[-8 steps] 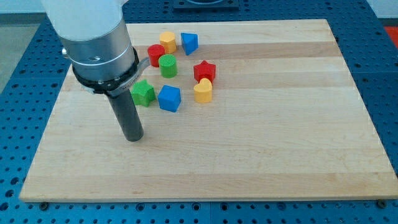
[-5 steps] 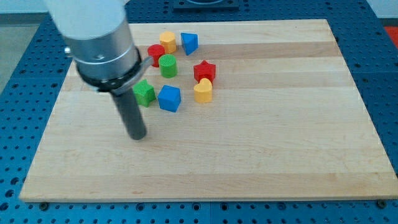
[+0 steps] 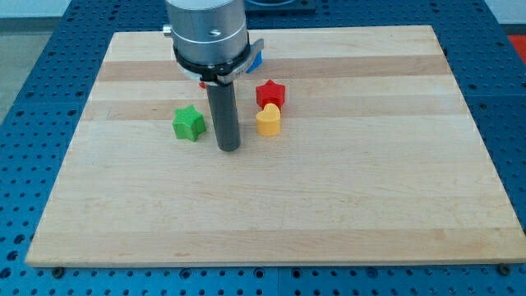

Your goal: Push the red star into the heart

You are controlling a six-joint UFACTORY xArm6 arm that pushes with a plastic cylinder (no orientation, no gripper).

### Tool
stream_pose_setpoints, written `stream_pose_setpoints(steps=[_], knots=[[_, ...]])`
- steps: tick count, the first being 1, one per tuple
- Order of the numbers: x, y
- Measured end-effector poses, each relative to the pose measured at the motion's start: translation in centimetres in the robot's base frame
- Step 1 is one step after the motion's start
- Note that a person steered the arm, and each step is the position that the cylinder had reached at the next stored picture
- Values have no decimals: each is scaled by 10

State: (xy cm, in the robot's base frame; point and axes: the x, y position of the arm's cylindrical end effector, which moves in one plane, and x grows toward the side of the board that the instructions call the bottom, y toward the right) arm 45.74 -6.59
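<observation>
The red star (image 3: pixel 270 92) lies on the wooden board (image 3: pixel 345 181) just above the yellow heart (image 3: pixel 268 120), touching or nearly touching it. My tip (image 3: pixel 228 148) rests on the board below and to the left of the heart, between it and the green star (image 3: pixel 189 123). The rod and the arm's body hide the blue cube, the green cylinder, the red block and the yellow block behind them.
A sliver of a blue block (image 3: pixel 256 59) shows at the right edge of the arm's body. A small bit of red (image 3: pixel 203 83) shows under its left side. The board lies on a blue perforated table (image 3: pixel 25 99).
My arm has swept to the view's right, from left of the green star to between the green star and the heart. It now covers several blocks. The visible blocks have not moved.
</observation>
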Motion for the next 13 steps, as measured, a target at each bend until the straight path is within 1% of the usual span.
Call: stream_pose_setpoints(steps=[1, 2, 3, 5, 6, 8, 10, 13], knots=[[3, 28], [-8, 72], [-61, 96], [-116, 98], [-161, 87], [-161, 52], [-125, 74], [-132, 57]])
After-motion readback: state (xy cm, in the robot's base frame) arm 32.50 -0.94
